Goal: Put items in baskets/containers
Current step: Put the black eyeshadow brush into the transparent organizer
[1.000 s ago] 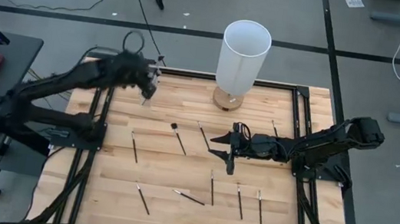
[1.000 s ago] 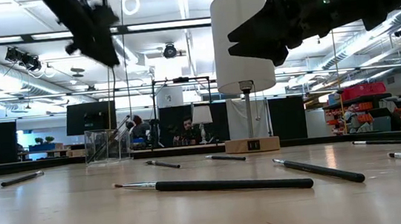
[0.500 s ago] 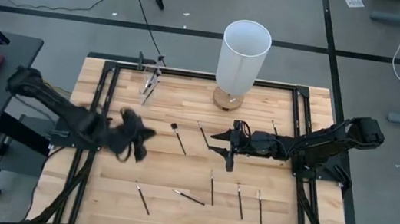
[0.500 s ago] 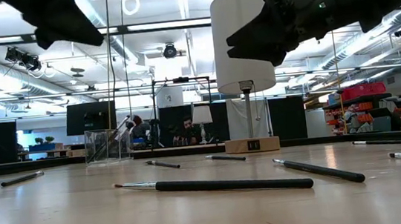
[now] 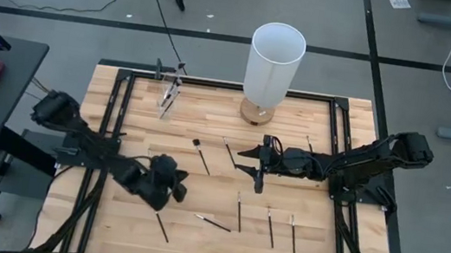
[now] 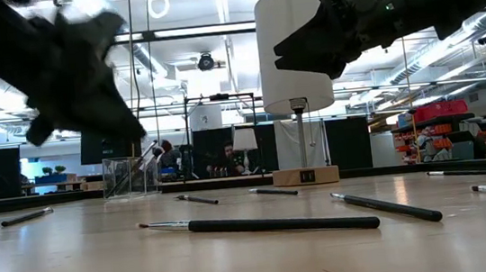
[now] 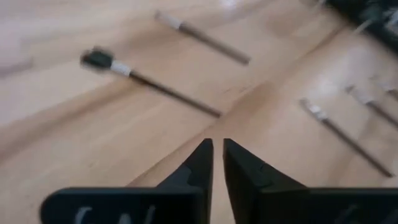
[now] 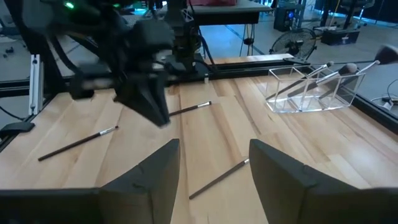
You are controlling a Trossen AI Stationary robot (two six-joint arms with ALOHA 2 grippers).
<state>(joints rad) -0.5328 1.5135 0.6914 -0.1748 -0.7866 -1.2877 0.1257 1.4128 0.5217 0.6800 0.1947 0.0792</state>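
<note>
**High view: left claw nearly closed and empty over the scattered brushes**

High view and the others show no brand, label or readable writing on the table or the arms.

The left gripper [image 5: 167, 182] hangs above the left-centre of the wooden table [image 5: 208, 124]. In the left wrist view its two dark fingers [image 7: 198, 163] stand almost together, only a thin gap between them, with nothing caught there; bare wood and loose brushes lie beyond the tips.

The right gripper [image 5: 257, 167] hovers over the middle of the table, right of centre. Its fingers [image 8: 155, 163] are about half open and hold nothing.

The brushes [image 5: 201, 156] lie flat and scattered across the table, most of them in the middle and along the near side; one [image 5: 162, 224] lies just beside the left gripper. The clear container [image 5: 169, 93] stands at the far left edge of the table, with a few brushes [image 8: 323, 73] already leaning inside it. A white-shaded lamp [image 5: 274, 59] stands at the far edge, near the middle.
</note>
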